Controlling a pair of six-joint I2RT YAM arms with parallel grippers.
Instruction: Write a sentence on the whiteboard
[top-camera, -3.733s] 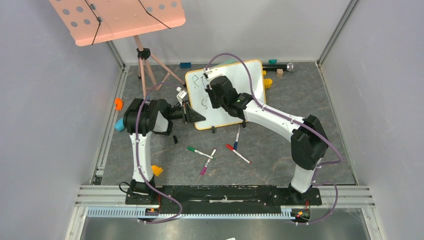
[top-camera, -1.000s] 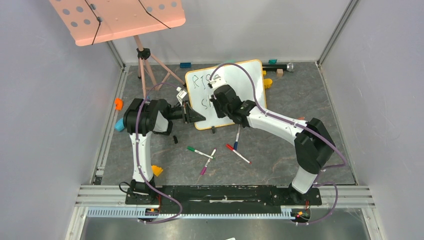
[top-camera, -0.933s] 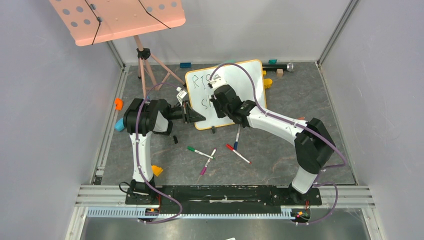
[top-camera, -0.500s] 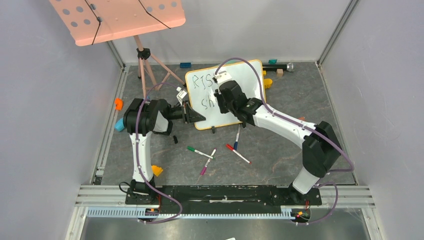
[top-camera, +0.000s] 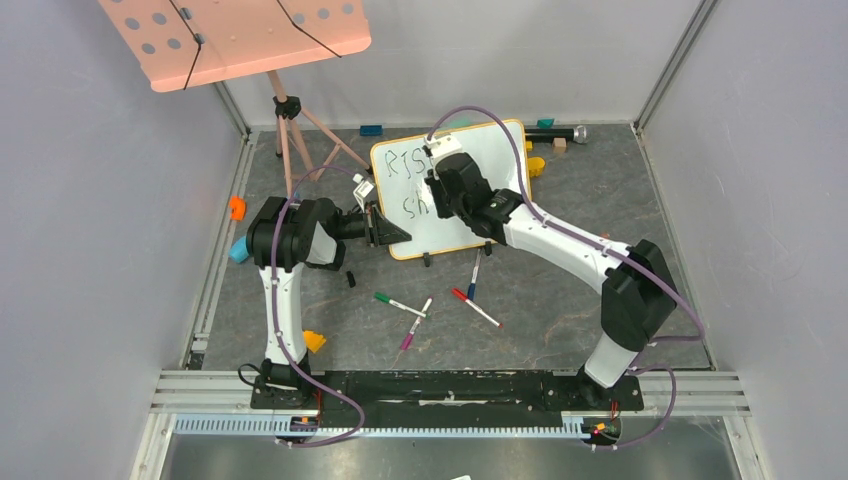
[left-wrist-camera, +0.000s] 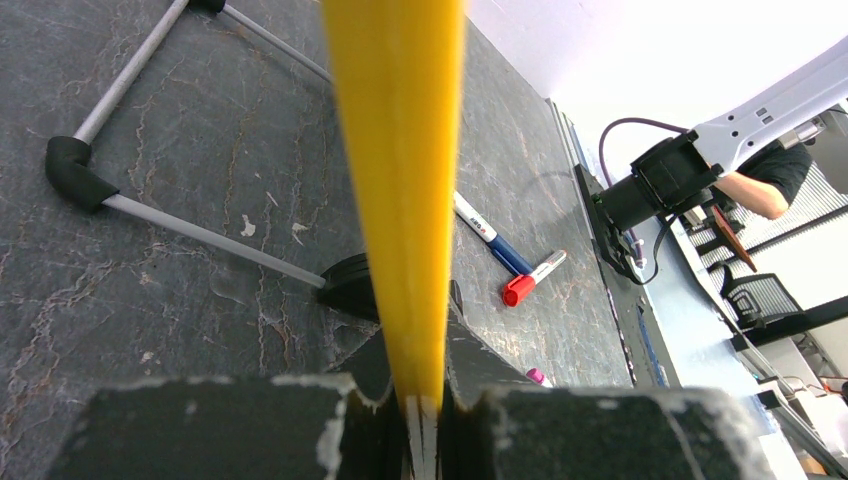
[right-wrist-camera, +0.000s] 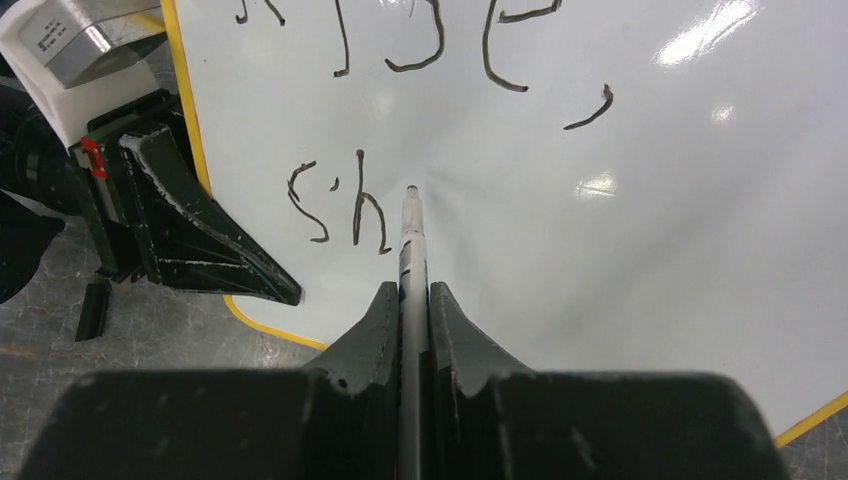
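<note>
So here's where we're at. The whiteboard (top-camera: 490, 160) sits toward the far middle of the grey table (top-camera: 660, 200), just right of the music stand (top-camera: 250, 45) and its tripod legs.

The left gripper (left-wrist-camera: 424, 415) is on the board's near-left side. We can see its jaws closed right down on the thin yellow edge, which runs straight up the middle of the left wrist view. Nothing else is in them.

The right gripper (right-wrist-camera: 410, 290) is reaching in over the board from the right. Its fingers are squeezed snug around a thin marker (right-wrist-camera: 411, 240) that pokes out forward between them. The marker's tip is a little off the white surface just to the right of the last letter written.

As for the sentence (right-wrist-camera: 357, 200), we read two lines in dark, wobbly strokes. The top line looks like "RISe" with a comma after it, though the wrist view cuts off the tops of those letters. The lower line has just "sh", over by the left edge. The rest of the board, right of the tip and below it, is bare and glossy with a few light glints.

From the top view the right wrist covers the end of the top line, so we only catch "RIS" and the start of the second line there.

Four loose pens lie on the table in front of the board:
- a blue one (top-camera: 473, 275), closest to the board's near edge, near a small black clip foot (top-camera: 427, 260)
- a red-capped one (top-camera: 476, 308)
- a green-capped one (top-camera: 398, 303)
- a pink one (top-camera: 415, 325)
</note>
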